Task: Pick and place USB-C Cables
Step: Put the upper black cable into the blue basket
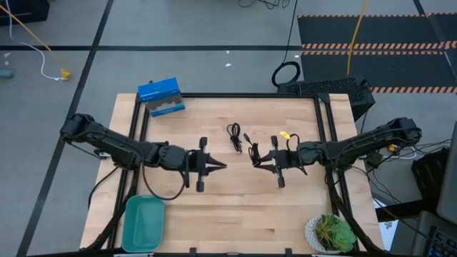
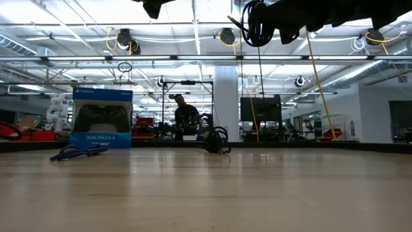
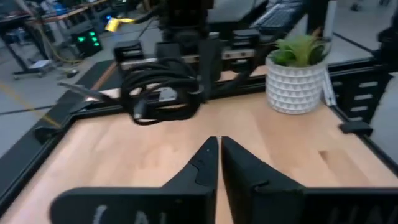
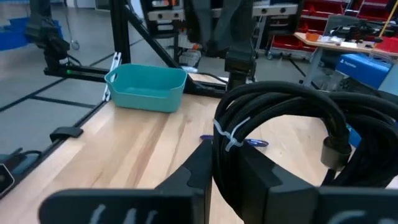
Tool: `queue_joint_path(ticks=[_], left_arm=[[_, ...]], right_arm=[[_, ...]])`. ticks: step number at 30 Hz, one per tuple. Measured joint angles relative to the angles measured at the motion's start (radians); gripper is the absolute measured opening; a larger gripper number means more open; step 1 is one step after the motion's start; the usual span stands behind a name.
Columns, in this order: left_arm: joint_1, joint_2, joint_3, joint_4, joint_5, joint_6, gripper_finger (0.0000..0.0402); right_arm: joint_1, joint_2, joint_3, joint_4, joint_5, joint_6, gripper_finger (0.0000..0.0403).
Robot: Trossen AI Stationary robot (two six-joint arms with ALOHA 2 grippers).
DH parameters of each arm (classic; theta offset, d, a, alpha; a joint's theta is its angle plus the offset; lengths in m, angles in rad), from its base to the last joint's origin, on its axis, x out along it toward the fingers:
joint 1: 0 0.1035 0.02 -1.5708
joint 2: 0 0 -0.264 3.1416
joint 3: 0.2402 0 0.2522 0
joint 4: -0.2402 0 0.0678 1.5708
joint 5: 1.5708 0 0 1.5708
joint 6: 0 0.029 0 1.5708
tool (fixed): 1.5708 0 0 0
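Note:
My right gripper [image 1: 258, 158] is shut on a black USB-C cable bundle [image 4: 280, 118], high above the middle of the table; the bundle also shows in the low view [image 2: 257, 22]. My left gripper [image 1: 218, 165] is shut and empty, facing it from the table's left; its fingertips show in the left wrist view [image 3: 217, 149]. A second black cable bundle [image 1: 234, 135] lies on the table just beyond them. A blue-purple cable [image 2: 77, 152] lies on the table beside the blue box. My right gripper pinches the black bundle's coiled strands beside a white tie [image 4: 227, 134] between its two fingers [image 4: 199, 168]. The fingers lie about level and point toward the table's left. The bundle sticks out past the fingertips and is lifted clear of the table.
A blue DualShock box [image 1: 161, 97] stands at the far left. A teal bin [image 1: 143, 221] sits at the near left corner. A potted plant in a white pot [image 1: 330, 232] stands at the near right corner. A black frame [image 1: 235, 96] runs round the tabletop.

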Motion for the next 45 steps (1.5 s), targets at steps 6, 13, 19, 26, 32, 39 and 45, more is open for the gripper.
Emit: queue_joint_path(ticks=[6, 13, 19, 26, 32, 39, 45], left_arm=[[-0.011, 0.033, 0.001, 0.113, -0.004, 0.045, 0.0124], [-0.048, 0.115, 0.038, 0.152, -0.153, 0.21, 0.0253], [-0.068, 0.214, 0.131, 0.152, -0.186, 0.366, 0.0272], [-0.068, 0.311, 0.218, 0.088, -0.187, 0.468, 0.0254], [-0.055, 0.374, 0.25, 0.058, -0.187, 0.529, 0.0265], [-0.056, 0.385, 0.277, 0.01, -0.182, 0.616, 0.0286], [-0.046, 0.385, 0.298, -0.051, -0.153, 0.688, 0.0269]], right_arm=[[0.0, 0.0, 0.0, 0.046, -0.001, 0.071, 0.0036], [0.0, 0.031, 0.0, 0.052, -0.003, 0.159, 0.0036], [-0.001, 0.105, 0.0, 0.11, -0.088, 0.216, 0.0036], [-0.004, 0.177, 0.001, 0.132, -0.132, 0.3, 0.0036], [-0.003, 0.194, 0.001, 0.124, -0.138, 0.34, 0.0036], [-0.001, 0.193, 0.001, 0.107, -0.214, 0.395, 0.0036], [-0.001, 0.193, 0.001, 0.087, -0.249, 0.418, 0.0036]])
